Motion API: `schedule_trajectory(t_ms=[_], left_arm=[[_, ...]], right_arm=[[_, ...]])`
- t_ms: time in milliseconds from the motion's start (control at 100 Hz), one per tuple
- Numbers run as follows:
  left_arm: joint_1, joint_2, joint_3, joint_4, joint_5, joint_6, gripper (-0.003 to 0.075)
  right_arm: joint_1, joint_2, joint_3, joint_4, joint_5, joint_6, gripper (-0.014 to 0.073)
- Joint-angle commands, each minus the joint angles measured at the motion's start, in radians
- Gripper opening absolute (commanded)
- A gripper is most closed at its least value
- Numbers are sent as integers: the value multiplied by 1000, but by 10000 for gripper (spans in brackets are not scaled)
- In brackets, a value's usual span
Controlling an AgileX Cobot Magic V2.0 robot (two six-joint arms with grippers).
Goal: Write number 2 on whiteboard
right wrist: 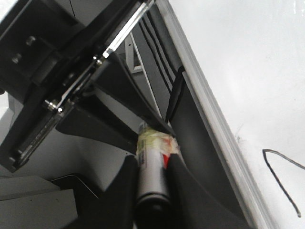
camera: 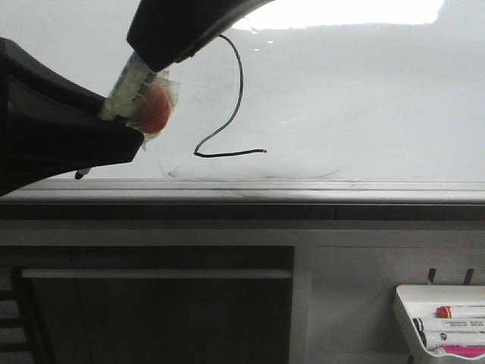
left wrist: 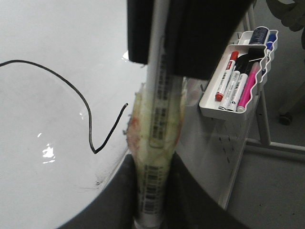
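Note:
The number 2 (camera: 235, 98) is drawn in thin black line on the whiteboard (camera: 364, 98), with a curved stroke and a flat base. It also shows in the left wrist view (left wrist: 88, 119) and the right wrist view (right wrist: 281, 181). A tape-wrapped marker (camera: 144, 102) with a red patch sits left of the numeral. My left gripper (camera: 114, 121) is shut on it from the lower left (left wrist: 151, 162). My right gripper (camera: 155, 64) is shut on it from above (right wrist: 151, 164). The marker (left wrist: 159, 105) runs between both pairs of fingers. Its tip shows just below my left gripper's fingers.
The board's grey bottom rail (camera: 303, 189) runs across below the numeral. A small white tray (camera: 447, 318) with several markers hangs at the lower right, also in the left wrist view (left wrist: 238, 71). A dark panel (camera: 151, 303) lies below the rail.

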Motion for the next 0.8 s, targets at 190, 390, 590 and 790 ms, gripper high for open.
schedule_trajectory(t_ms=[190,390,590,790], left_arm=[[10,9,-70,-686,-49,-20,-20],[59,158,-230,-874,152,-18,-20],[71,284,-373,-950,217,-18,-20],[87,310,-390,-1007,232,-18,-20]], right_arm=[[-82,-49,-34,-74,-213,11,666],[-132,-92,-34,-72,-255,71,580],[-132,-93,-34,-72,-220,71,566],[-132,-93,-34,-72,-202,71,566]])
